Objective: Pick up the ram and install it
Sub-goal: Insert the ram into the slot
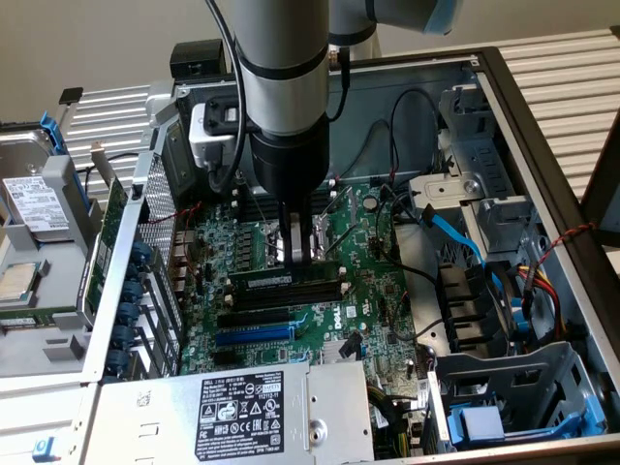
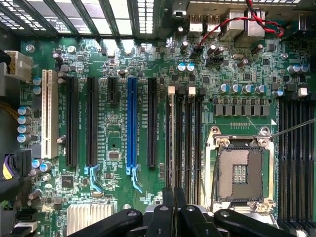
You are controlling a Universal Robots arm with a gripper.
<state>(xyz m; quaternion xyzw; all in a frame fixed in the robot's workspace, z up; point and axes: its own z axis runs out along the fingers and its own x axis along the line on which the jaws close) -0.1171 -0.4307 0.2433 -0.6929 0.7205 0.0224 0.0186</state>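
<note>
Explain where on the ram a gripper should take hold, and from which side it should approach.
Pinch the ram across its flat faces at the top edge, about mid-length, coming straight down. It appears to stand on edge among the memory slots, so its lower edge and ends are hemmed in; probably only the thin upper edge is free.

Black is worn by the gripper (image 2: 174,191), and green is spread across the motherboard (image 2: 118,163) beneath it. Right beside the gripper, black memory slots (image 2: 190,138) are lined up. Further off, one blue expansion slot (image 2: 132,121) is picked out, then a white slot (image 2: 48,113). Red-and-black twisted wires (image 2: 237,22) are strung well beyond.
</note>
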